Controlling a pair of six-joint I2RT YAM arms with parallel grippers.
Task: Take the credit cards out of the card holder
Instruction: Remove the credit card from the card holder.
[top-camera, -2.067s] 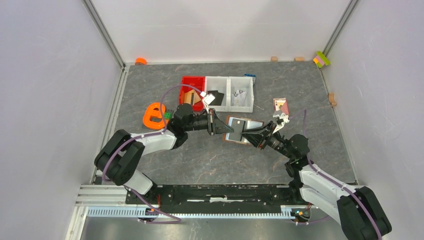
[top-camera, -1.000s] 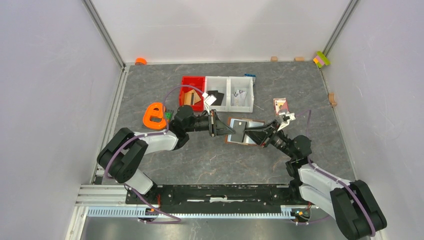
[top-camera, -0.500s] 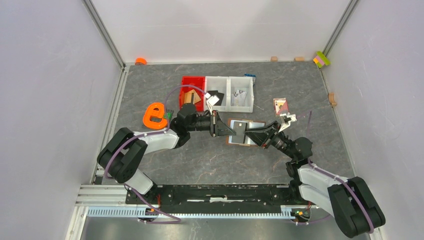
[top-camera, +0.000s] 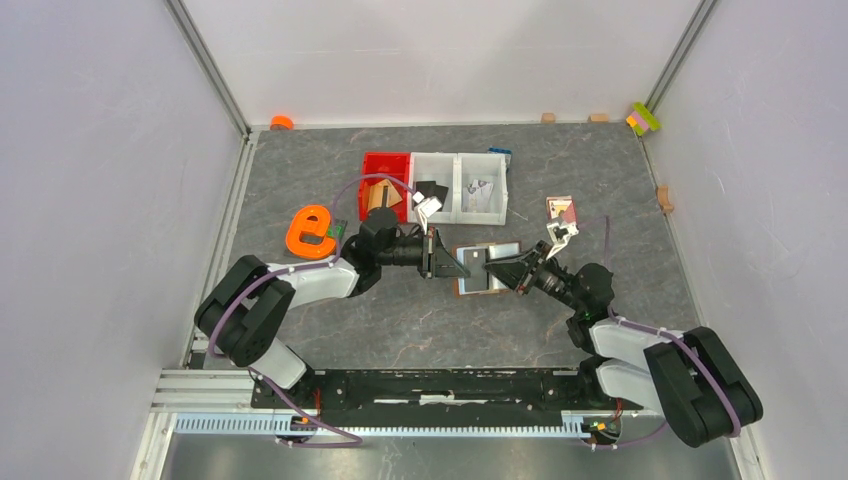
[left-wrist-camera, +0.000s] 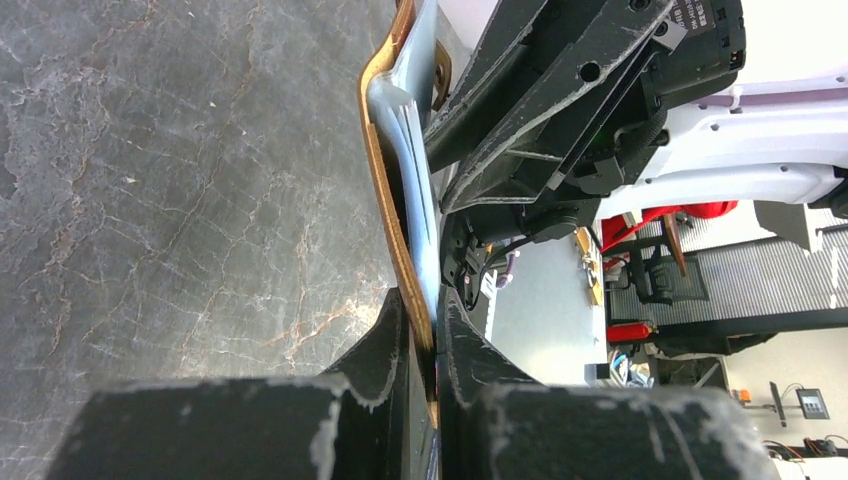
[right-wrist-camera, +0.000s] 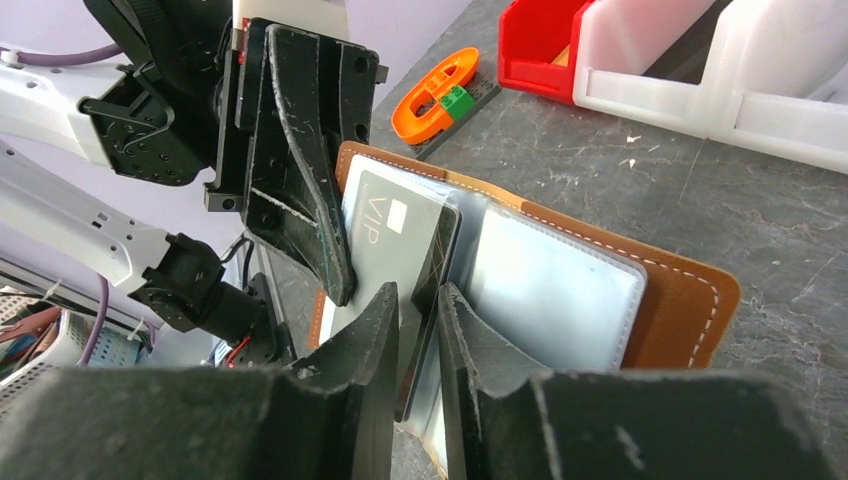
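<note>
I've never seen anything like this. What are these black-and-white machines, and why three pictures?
They are two robot arms bolted at the near edge of a table. One picture looks down from above; the other two come from a camera on each wrist. The left arm's fingers pinch the edge of an open brown wallet, holding it steady. The right arm's fingers are closing on a dark grey card sticking out of its pocket. Behind lie a red bin, white bins and an orange piece.

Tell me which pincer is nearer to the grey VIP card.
Right. The right pincer is closing on the grey VIP card; the left pincer clamps the card holder at its edge, beside that card.
</note>
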